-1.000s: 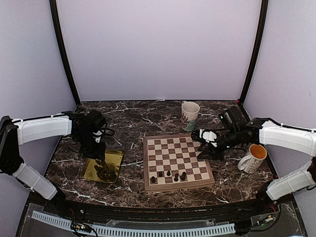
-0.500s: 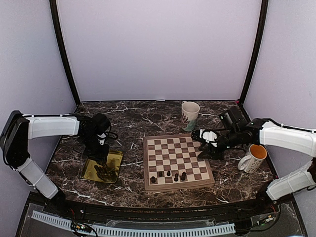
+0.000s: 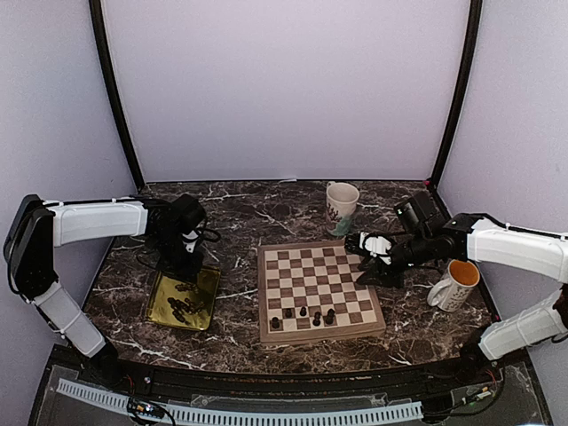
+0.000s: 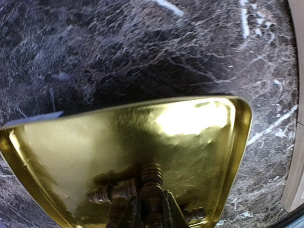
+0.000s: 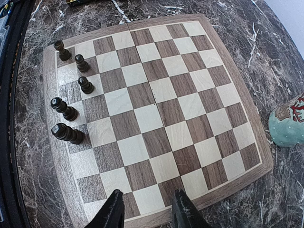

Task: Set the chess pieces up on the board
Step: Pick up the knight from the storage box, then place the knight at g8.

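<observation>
Left end effector [image 4: 151, 216] low in gold tray [image 4: 199, 123], clenched on 1 chess piece [image 4: 151, 178]. Other pieces lie just beside it, heap too tangled to count. Right end effector [image 5: 148, 211] released, empty, above edge of board [image 5: 161, 109]. 5 chess pieces [image 5: 69, 111] stand along board's near edge, well apart from it. 1 board, 1 tray, 2 mugs [image 3: 342, 202] on surface [image 3: 240, 213].

light: bright, even | glare: gold tray [image 4: 190, 118] | edges: fisheye-warped | blur: slight

Tray [image 3: 161, 307] holding chess pieces [image 3: 185, 306] lies left of board [image 3: 315, 271]; five pieces [image 3: 303, 312] stand along its near edge; one mug [image 3: 342, 204] behind, another mug [image 3: 454, 284] right.
</observation>
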Robot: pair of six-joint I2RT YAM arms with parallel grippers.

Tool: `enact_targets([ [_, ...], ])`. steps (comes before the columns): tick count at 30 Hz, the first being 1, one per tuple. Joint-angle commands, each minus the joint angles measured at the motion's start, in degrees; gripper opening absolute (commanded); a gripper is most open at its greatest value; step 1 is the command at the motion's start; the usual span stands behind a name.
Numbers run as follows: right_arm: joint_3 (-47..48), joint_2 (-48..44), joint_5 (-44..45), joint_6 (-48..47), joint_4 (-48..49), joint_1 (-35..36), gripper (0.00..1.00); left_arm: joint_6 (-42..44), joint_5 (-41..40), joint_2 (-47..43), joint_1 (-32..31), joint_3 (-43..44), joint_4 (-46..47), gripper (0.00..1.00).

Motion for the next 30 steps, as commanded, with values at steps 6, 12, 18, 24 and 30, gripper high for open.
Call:
enact_targets([
  [6, -0.1, 0.07, -0.04, 0.17, 1.22, -0.36, 0.35, 5.19, 4.64, -3.96, -3.37, 7.77, -3.37, 0.01],
  [12, -0.31, -0.33, -0.04, 0.19, 1.16, -0.38, 0.36, 6.01, 3.84, -2.99, -3.37, 8.43, -4.84, 0.0],
  [18, -0.11, 0.0, -0.39, 0.1, 0.83, -0.35, 0.36, 7.17, 4.15, -1.48, -4.89, 7.39, -4.93, 0.0],
  [24, -0.17, 0.04, -0.32, 0.11, 0.9, -0.34, 0.36, 6.97, 5.29, -1.49, -6.12, 8.41, -4.73, 0.0],
  [30, -0.19, 0.18, -0.56, 0.13, 0.92, -0.35, 0.36, 7.99, 10.61, -1.31, -7.98, 11.86, -3.01, 0.0],
])
